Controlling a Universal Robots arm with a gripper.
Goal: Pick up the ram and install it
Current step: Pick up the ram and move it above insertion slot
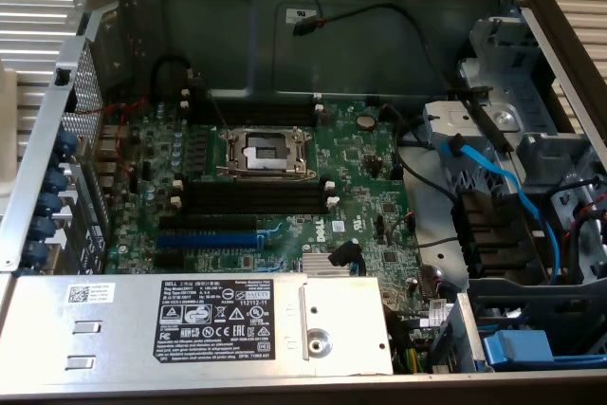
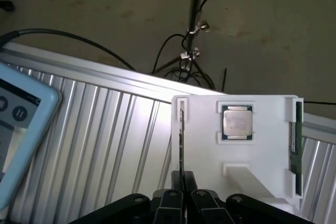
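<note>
In the wrist view a white holder stands on a ribbed metal surface. A thin dark-green ram is held on edge, lifted out of the holder's slot. My gripper sits at the near end of that stick, its two black fingers close together on either side of it. In the exterior view the open computer case shows the green motherboard with long black empty memory slots below the processor socket.
A processor chip lies in the middle of the holder and another dark stick stands in its far slot. A light-blue device lies beside the holder. In the case are a blue expansion slot, a power supply and blue cables.
</note>
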